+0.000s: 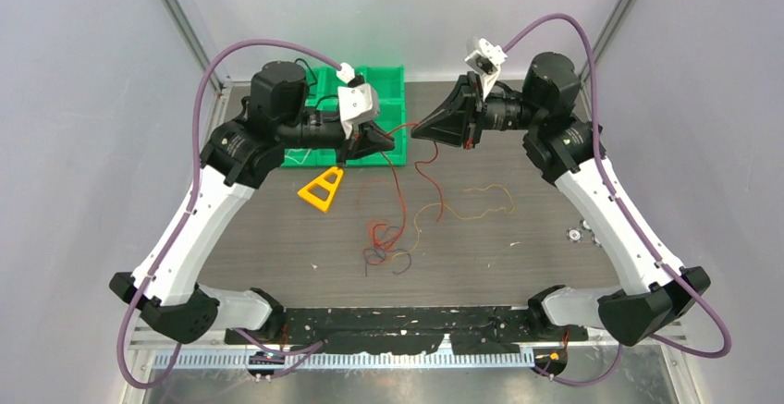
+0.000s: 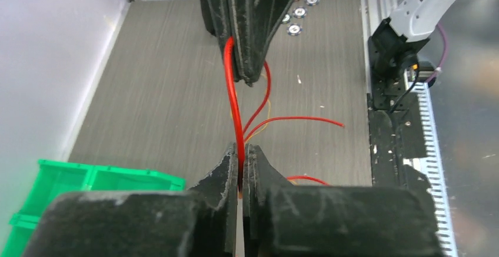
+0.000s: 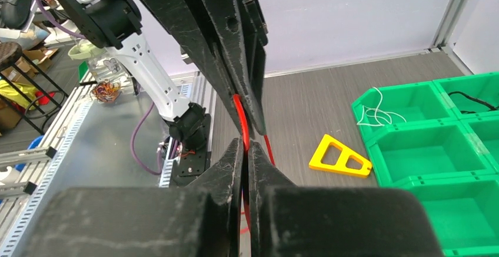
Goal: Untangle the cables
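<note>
A red cable (image 2: 234,104) runs taut between my two grippers, which face each other tip to tip above the far middle of the table. My left gripper (image 2: 241,148) is shut on one part of it, and my right gripper (image 3: 246,144) is shut on it a short way along. From the top view, red strands (image 1: 400,187) hang from both grippers, only the left one reaching down to a small clump of red, orange and dark cables (image 1: 388,247) on the table. A thin tan cable (image 1: 471,202) lies curled to the right of the clump.
Green bins (image 1: 393,85) stand at the back behind my left gripper; one holds a white wire (image 3: 376,113). A yellow triangular piece (image 1: 322,189) lies left of the cables. Small round metal parts (image 1: 578,233) sit near the right arm.
</note>
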You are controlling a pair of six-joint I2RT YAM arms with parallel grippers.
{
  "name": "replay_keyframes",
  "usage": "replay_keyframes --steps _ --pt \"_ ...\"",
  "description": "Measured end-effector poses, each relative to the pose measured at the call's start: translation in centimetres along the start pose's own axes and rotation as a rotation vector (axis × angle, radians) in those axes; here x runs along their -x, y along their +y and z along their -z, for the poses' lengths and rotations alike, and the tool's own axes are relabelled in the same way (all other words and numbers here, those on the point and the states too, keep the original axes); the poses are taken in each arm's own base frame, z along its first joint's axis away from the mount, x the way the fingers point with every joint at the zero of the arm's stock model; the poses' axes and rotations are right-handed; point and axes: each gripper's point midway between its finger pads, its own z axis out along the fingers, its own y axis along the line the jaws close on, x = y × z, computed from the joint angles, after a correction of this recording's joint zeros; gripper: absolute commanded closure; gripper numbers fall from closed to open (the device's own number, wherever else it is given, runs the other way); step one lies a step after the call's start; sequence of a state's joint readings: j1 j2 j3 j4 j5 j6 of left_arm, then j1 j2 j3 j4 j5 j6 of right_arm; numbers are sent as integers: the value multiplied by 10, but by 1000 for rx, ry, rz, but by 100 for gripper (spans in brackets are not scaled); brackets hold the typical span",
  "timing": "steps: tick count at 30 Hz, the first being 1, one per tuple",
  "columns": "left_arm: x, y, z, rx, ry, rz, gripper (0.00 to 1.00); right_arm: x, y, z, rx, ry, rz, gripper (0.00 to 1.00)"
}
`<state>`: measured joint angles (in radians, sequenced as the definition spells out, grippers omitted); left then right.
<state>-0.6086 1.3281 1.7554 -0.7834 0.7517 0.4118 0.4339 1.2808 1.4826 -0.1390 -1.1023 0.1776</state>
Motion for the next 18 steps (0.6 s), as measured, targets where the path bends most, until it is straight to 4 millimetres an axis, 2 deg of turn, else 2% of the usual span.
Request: replay_keyframes --steps 1,2,3,4,5,6,8,11,14,18 --pt "-1 -3 0 -4 -5 22 100 -1 0 0 0 4 4 90" --pt "-2 -6 0 -7 -13 46 100 -3 -1 0 -4 7 8 73" --pt "-3 -10 1 -7 -25 76 100 -4 -3 0 -13 10 13 63" --pt "-4 -13 2 -2 -42 97 100 -6 -6 -1 -24 12 12 44" --pt "-4 -16 4 8 -56 126 100 -9 -11 -1 -44 13 20 36" --pt "-4 -18 6 21 -67 146 100 -12 -16 -1 -64 16 25 24" --pt "4 -17 14 71 -113 206 100 -22 -27 -1 -105 24 22 10" --pt "29 -6 25 133 -211 258 100 -39 -39 -3 -148 44 7 0" --pt "51 3 30 162 -300 301 100 -52 -39 -12 -149 66 16 5" --pt "68 11 32 164 -377 374 100 -59 -30 -33 -114 84 79 5"
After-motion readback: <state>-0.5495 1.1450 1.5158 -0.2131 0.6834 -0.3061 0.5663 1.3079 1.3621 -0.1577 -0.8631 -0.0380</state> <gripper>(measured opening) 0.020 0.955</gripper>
